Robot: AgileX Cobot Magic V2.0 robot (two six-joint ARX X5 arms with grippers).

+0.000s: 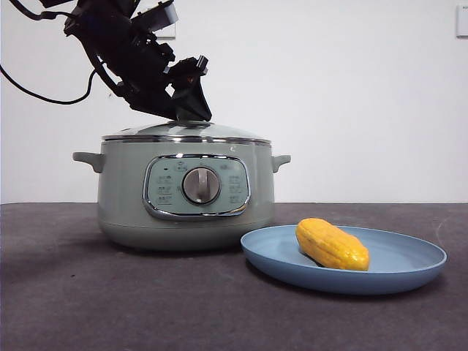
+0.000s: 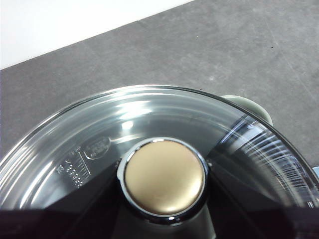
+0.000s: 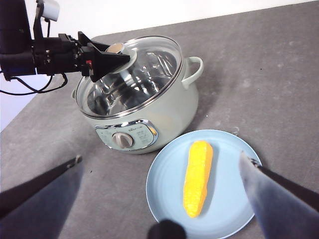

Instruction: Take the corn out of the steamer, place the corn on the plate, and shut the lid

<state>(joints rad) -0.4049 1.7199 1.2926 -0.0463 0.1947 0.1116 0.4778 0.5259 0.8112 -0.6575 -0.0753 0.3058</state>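
Observation:
The pale green steamer [image 1: 124, 190] stands left of centre with the glass lid [image 1: 219, 131] resting level on its rim. My left gripper [image 1: 191, 110] reaches down from the upper left, its jaws shut on the lid's knob [image 2: 164, 181]; the right wrist view shows the black jaws either side of it. The yellow-orange corn [image 1: 333, 245] lies on the light-blue plate [image 1: 409, 263], just right of the steamer. My right gripper [image 3: 160, 158] hovers open high over the plate, holding nothing. Through the glass, the steamer's inside shows only bare metal.
Dark grey tabletop [image 1: 73, 292] spreads around the steamer and plate. A white wall stands behind. The left arm's cable [image 1: 44, 91] hangs at the upper left. The steamer's side handle [image 3: 195, 69] juts out on the side near the plate.

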